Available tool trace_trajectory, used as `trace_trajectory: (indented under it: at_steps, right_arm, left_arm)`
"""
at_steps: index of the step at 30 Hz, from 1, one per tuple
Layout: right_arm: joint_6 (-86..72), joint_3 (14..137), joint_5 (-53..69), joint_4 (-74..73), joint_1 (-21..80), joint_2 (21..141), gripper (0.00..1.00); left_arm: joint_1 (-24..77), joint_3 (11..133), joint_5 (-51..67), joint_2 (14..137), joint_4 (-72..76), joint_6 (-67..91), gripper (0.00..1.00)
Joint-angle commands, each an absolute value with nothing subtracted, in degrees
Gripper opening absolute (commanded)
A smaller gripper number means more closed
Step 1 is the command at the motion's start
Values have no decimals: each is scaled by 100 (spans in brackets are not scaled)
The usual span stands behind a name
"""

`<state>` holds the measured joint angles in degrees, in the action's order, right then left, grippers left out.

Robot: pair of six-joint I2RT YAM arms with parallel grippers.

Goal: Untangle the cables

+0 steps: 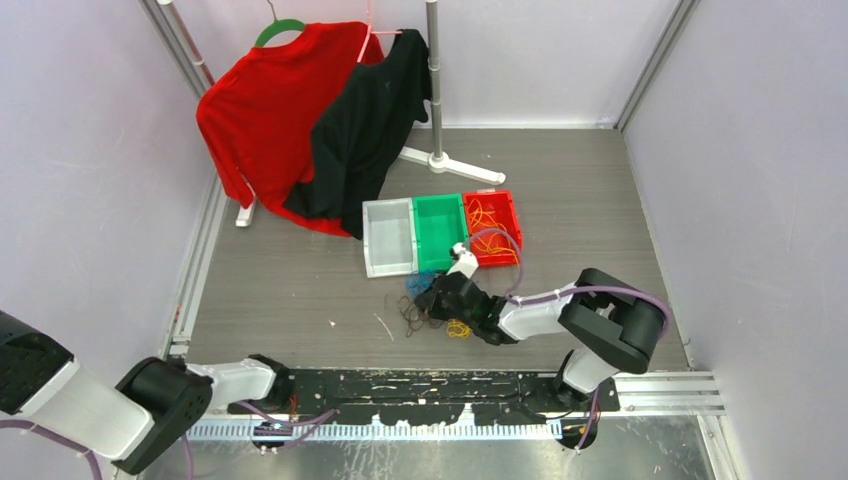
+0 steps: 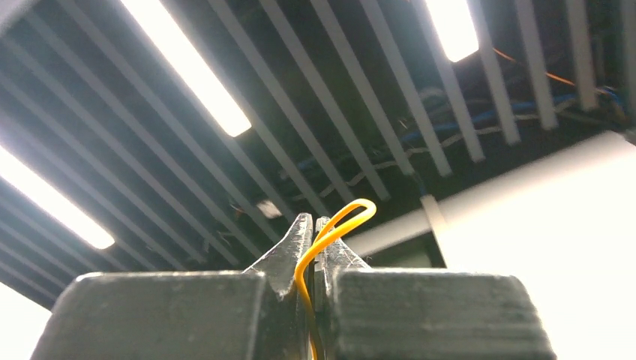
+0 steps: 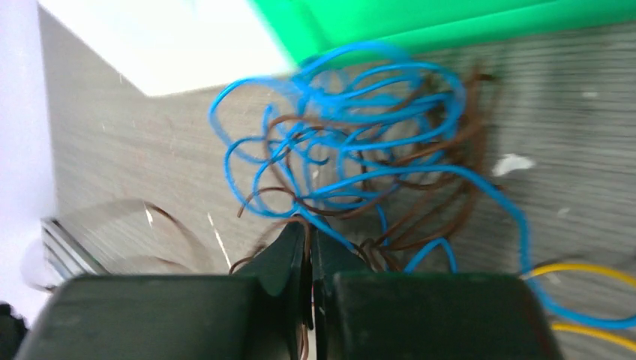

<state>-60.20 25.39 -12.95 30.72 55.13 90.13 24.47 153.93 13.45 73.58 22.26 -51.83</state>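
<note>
Two white-and-black arms, lilac hoses, dark two-finger grippers.

Left arm (image 1: 150,400) and right arm (image 1: 590,320) share one build: smooth white link shells between rounded, matte black joint housings. A thin lilac hose (image 1: 545,296) runs outside the right arm's shells back from the tool; a like one trails off the left arm's rear link. The left gripper (image 2: 313,225) has two blocky black finger bodies with a slightly grainy surface, each narrowing forward into a flat wedge with a thin tip. The right gripper (image 3: 307,232) has the same shape, and its blocks look dark greenish-black in its wrist view. No markings or screws can be made out.
</note>
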Motion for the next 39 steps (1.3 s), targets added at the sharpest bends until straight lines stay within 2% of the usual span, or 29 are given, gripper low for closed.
trace_trajectory:
  at_steps: [1,6,15,17,18,19,26,34,39]
  right_arm:
    - [-4868,3222,-1735,2107,5980,8532,15]
    - [-3496,3955,-1568,1638,6565,8098,29]
    - [-2210,4948,-605,676,6675,7595,63]
    - [-2056,5077,-520,636,6680,7338,77]
    - [-1970,5151,-470,621,6680,7191,94]
    - [-1902,5233,-425,608,6672,7056,99]
    - [-1172,5849,-82,664,6676,6536,100]
    - [-421,6894,-264,387,6618,7090,100]
    - [-687,7319,968,657,6614,7768,100]
  left_arm:
    - [2525,14450,1189,6966,1293,-5023,0]
    - [2523,13250,1693,6454,130,-4621,0]
    - [2523,12134,1601,6297,-109,-3967,0]
    - [2525,11901,1755,6205,-389,-3793,0]
    - [2519,11778,1858,6152,-602,-3737,0]
    - [2522,11581,1930,6081,-723,-3561,0]
    - [2522,10281,2522,5545,-1037,-2814,0]
    - [2520,9878,2919,5462,-1248,-1945,0]
    - [2524,9734,2962,5422,-1255,-1806,0]
